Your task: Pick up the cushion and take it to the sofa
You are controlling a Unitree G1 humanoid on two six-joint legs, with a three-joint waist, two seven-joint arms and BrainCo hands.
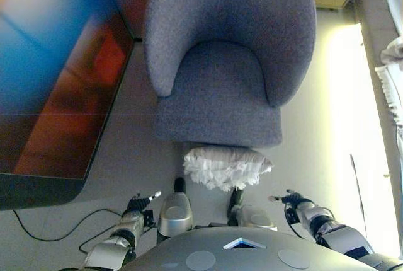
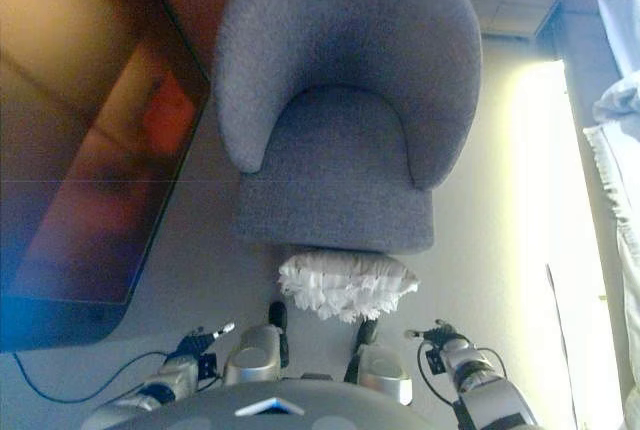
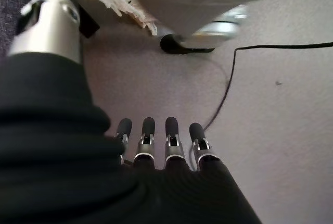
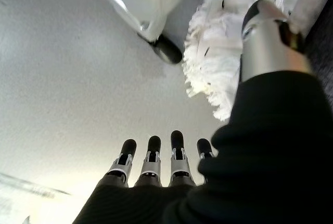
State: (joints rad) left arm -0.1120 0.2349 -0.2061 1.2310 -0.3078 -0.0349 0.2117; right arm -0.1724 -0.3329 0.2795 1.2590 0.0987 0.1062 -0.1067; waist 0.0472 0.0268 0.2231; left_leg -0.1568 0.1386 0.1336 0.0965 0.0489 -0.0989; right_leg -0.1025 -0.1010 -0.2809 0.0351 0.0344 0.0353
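A white fringed cushion (image 1: 227, 166) lies on the floor against the front of a grey round-backed sofa chair (image 1: 220, 63). My left hand (image 1: 140, 205) hangs low to the cushion's left, its fingers (image 3: 148, 130) straight and holding nothing. My right hand (image 1: 291, 200) hangs low on the cushion's right, also open with straight fingers (image 4: 153, 148). Both hands are apart from the cushion, whose fringe (image 4: 216, 62) shows in the right wrist view. The sofa's seat (image 2: 335, 145) has nothing on it.
A dark glossy table (image 1: 56, 75) fills the left side, its edge close to the sofa. White cloth (image 1: 393, 69) hangs at the right edge beside a bright strip of floor (image 1: 343, 107). Pale floor lies between table and sofa.
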